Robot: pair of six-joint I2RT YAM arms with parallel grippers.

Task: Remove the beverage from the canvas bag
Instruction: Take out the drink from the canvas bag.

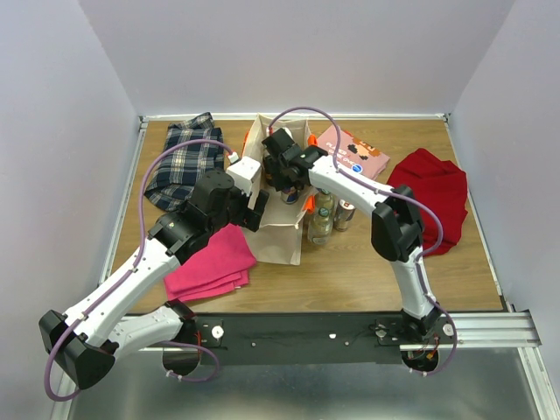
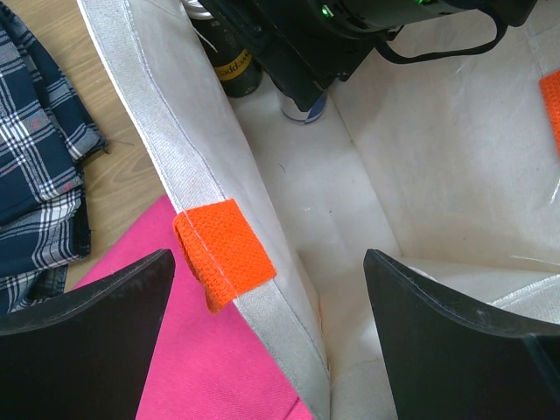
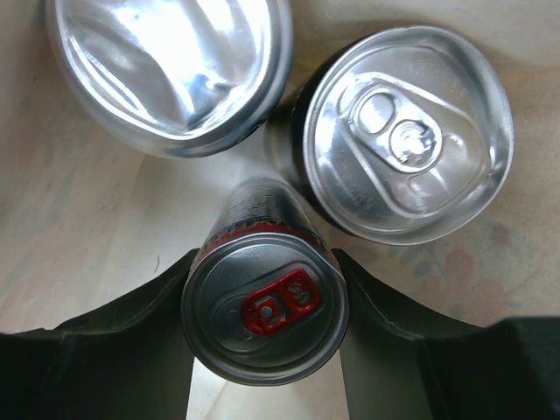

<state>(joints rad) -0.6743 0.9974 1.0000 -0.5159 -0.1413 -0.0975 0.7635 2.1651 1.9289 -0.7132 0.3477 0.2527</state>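
The beige canvas bag [image 1: 278,238] stands open in mid-table, its orange handle [image 2: 226,254] folded over the rim. My right gripper [image 1: 282,168] reaches down inside it. In the right wrist view the right gripper [image 3: 265,302] is shut on a slim dark beverage can with a red pull tab [image 3: 262,319], both fingers pressed against its sides. Two more cans stand behind it, one with a silver tab [image 3: 407,131] and one showing a shiny end [image 3: 171,66]. My left gripper [image 2: 269,293] is open and straddles the bag's left wall [image 2: 206,166], one finger outside, one inside.
Outside the bag to its right stand two bottles [image 1: 321,217] and a can [image 1: 344,213]. A folded pink cloth [image 1: 210,262] lies left of the bag, a plaid cloth [image 1: 185,162] at back left, a pink box [image 1: 354,153] behind, and a red cloth [image 1: 433,192] on the right.
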